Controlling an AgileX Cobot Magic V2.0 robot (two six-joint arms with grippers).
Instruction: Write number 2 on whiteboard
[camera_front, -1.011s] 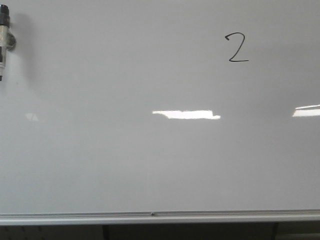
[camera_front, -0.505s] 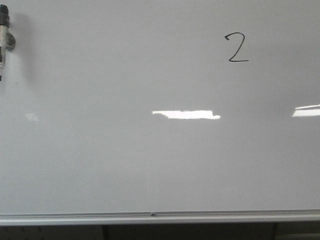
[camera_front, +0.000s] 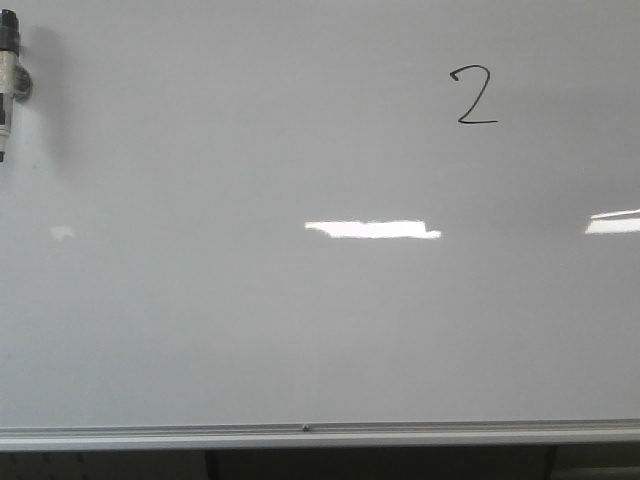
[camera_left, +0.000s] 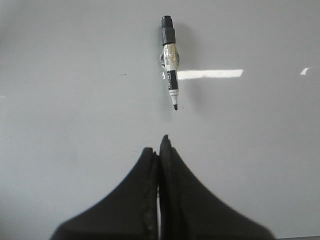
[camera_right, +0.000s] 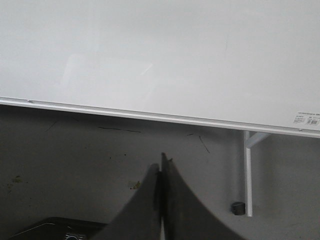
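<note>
A thin black number 2 (camera_front: 473, 96) is drawn high on the right part of the whiteboard (camera_front: 300, 320). A marker (camera_front: 7, 85) hangs on the board at the far left edge, tip down; the left wrist view shows that marker (camera_left: 170, 65) on a clip on the whiteboard (camera_left: 75, 100). My left gripper (camera_left: 159, 145) is shut and empty, a short way back from the marker's tip. My right gripper (camera_right: 161, 162) is shut and empty, low down, facing the floor under the whiteboard (camera_right: 150, 50). Neither gripper shows in the front view.
A silver tray rail (camera_front: 300, 436) runs along the board's lower edge, seen again as the rail (camera_right: 150, 116) in the right wrist view. A white bracket leg (camera_right: 247, 175) stands under the board. A dark object (camera_right: 55, 229) lies near the floor.
</note>
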